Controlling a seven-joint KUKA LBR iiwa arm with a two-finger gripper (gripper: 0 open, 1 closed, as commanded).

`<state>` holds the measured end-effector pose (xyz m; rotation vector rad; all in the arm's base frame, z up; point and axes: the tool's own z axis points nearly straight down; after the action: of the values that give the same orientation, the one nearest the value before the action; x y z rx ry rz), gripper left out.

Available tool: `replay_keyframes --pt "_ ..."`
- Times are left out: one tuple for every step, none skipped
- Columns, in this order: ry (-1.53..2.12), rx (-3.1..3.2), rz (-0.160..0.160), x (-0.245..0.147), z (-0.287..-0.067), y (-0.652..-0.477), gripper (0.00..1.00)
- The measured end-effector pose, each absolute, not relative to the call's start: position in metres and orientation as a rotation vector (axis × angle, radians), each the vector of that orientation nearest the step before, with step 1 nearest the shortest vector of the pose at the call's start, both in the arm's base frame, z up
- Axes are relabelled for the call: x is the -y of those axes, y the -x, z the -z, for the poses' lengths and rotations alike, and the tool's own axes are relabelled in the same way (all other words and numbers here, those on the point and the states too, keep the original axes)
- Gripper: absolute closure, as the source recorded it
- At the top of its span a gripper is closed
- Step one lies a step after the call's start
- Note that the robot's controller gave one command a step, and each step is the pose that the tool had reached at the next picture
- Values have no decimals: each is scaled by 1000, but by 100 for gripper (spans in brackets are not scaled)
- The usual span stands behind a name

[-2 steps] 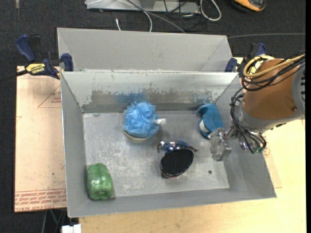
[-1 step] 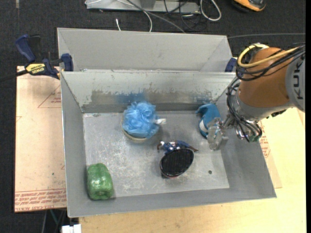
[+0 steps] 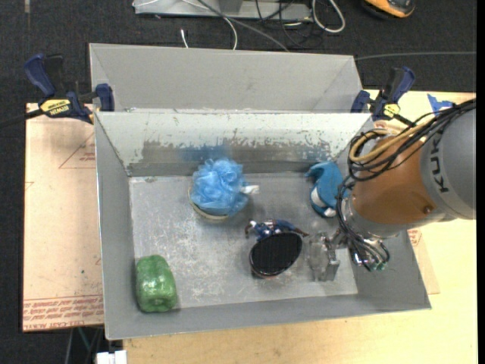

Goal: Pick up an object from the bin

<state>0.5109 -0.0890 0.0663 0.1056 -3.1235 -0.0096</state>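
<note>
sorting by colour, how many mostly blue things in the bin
2: a blue mesh puff, back middle; a blue thing, back right, partly behind the arm, which may hide more.

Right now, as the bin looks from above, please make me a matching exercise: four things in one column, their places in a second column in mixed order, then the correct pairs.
Things
1. blue mesh sponge
2. green lump
3. black round object
4. blue and white object

Places
A. front left corner of the bin
B. just left of the gripper
C. near the back wall, left of the middle
D. near the back wall, at the right

Pairs: 1-C, 2-A, 3-B, 4-D
</note>
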Motion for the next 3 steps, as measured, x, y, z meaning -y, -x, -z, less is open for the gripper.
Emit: replay_keyframes --pt "-116 3139 -1 68 -77 -531 100" --pt "-330 3125 3 75 -74 -542 100" --pt "-374 3135 9 -19 -70 -545 0"
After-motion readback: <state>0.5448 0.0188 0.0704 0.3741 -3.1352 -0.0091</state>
